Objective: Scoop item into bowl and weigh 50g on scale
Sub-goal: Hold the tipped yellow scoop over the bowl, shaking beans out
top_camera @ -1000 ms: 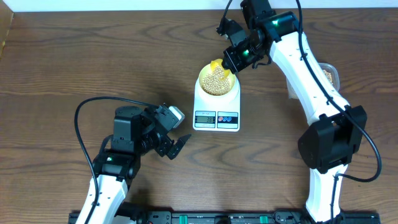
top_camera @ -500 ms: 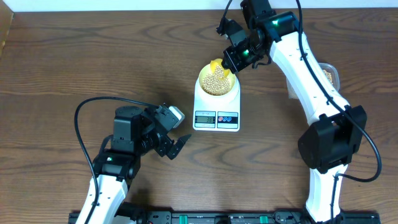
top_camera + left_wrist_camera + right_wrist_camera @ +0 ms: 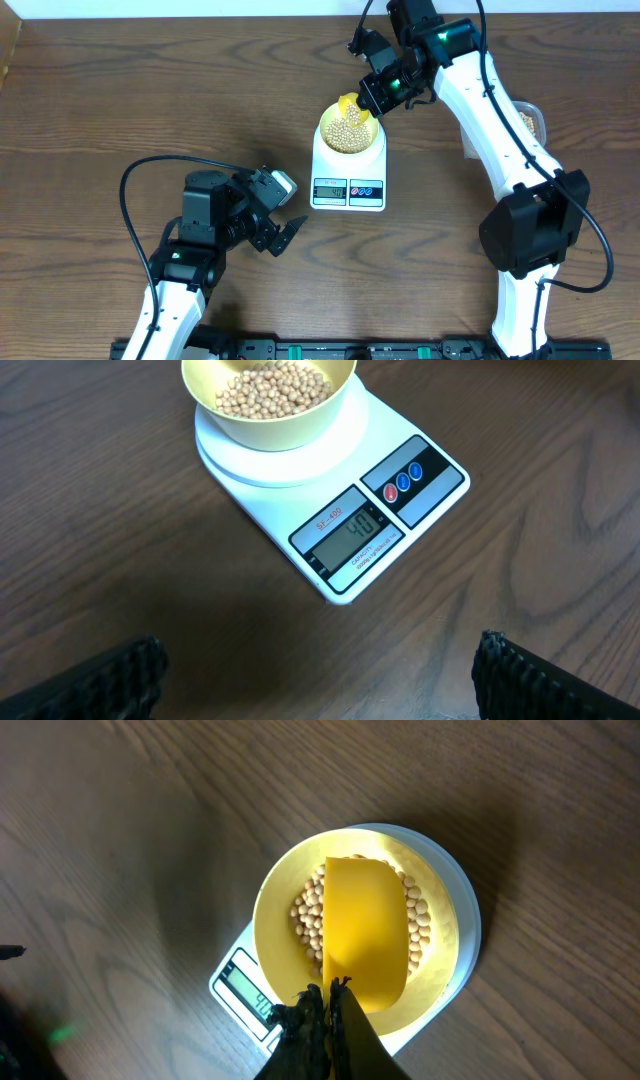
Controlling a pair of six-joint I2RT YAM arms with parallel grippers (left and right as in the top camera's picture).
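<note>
Right gripper (image 3: 322,1012) is clamped on the yellow scoop (image 3: 365,935), tipped over the bowl (image 3: 272,920) so beans (image 3: 272,385) drop in. Bowl is seated on the scale (image 3: 345,435), 12 o'clock of its display (image 3: 350,528). Left gripper (image 3: 288,233) is spread, idle.

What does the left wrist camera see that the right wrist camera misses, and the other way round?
Only the left wrist view shows the coloured buttons on the scale, a plainly readable 40 on the display, and the open left gripper. Only the right wrist view shows the yellow scoop, held by the right gripper over the bowl. Both show the bowl of beans sitting on the scale.
</note>
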